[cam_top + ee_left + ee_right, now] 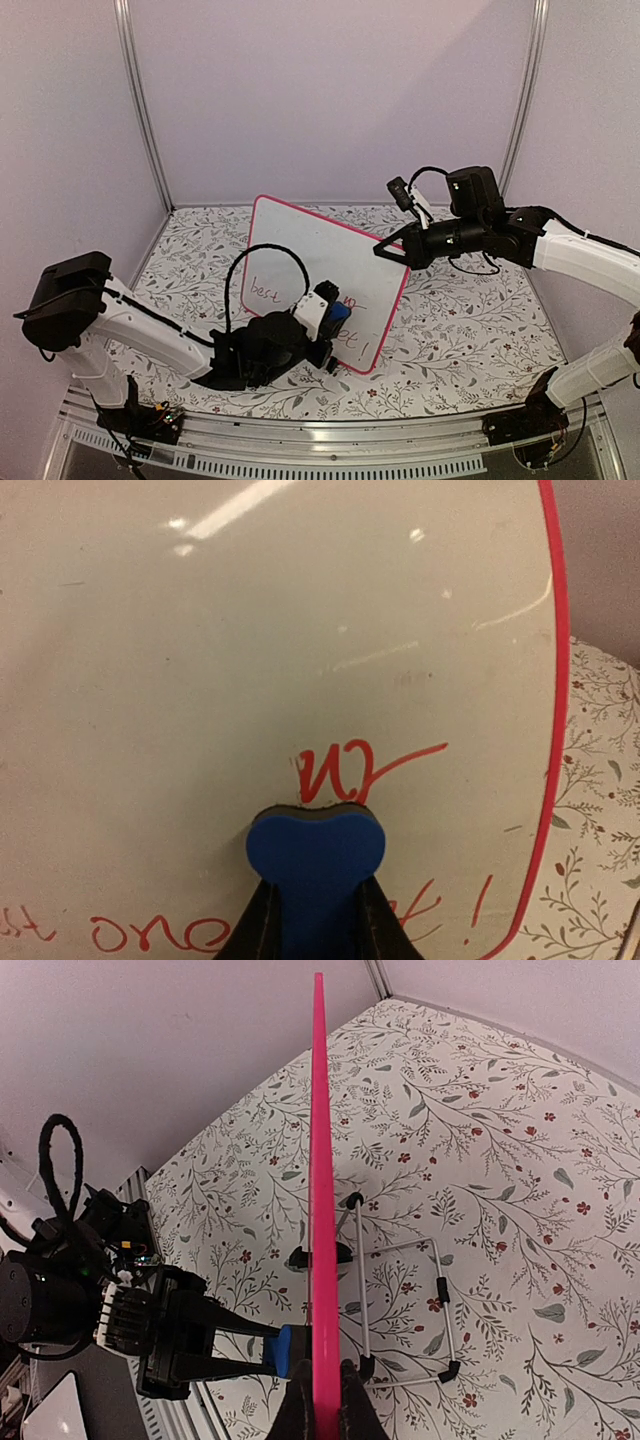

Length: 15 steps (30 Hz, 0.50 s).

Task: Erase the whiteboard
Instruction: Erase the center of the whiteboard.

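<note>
**Eraser on the board, right arm pinching its edge**

Top view: the whiteboard (300,250) stands tilted on the flowered table cover (470,330), between the two arms. The left gripper (328,328) is closed on a blue eraser (335,312). The eraser meets the board's face just ahead of the fingers, among red words. The right gripper (385,250) is clamped on the board's right edge, near its upper corner.

Left wrist view: the eraser sticks out past the fingertips with its end against the board. Just beyond it is a red scribble (345,768). More red writing (150,932) runs to either side of the fingers. The board's red frame curves past on the right.

Right wrist view: the board shows edge-on as a pink line running straight out from the closed fingers that pinch it. To their left, the other gripper presses the eraser to the board's face. To their right, a wire stand (400,1300) sits on the cover just behind the board.
</note>
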### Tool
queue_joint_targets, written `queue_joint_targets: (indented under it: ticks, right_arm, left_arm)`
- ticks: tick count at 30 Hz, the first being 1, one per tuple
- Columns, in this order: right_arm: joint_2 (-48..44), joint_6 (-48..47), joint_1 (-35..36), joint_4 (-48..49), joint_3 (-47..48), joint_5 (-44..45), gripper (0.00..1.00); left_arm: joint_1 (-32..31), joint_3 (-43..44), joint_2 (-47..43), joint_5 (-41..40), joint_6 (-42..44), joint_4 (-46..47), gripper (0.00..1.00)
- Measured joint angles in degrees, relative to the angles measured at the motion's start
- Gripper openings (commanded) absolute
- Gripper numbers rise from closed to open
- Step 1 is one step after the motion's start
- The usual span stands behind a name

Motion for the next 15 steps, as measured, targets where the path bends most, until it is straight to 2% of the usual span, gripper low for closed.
queue_joint_targets:
  ticks: [15]
  right_arm:
    - [0.0,0.0,0.0,0.0,0.0,0.0,0.0]
  left_arm:
    - [0.5,2.1,0.0,0.4,2.8,-0.1,0.09]
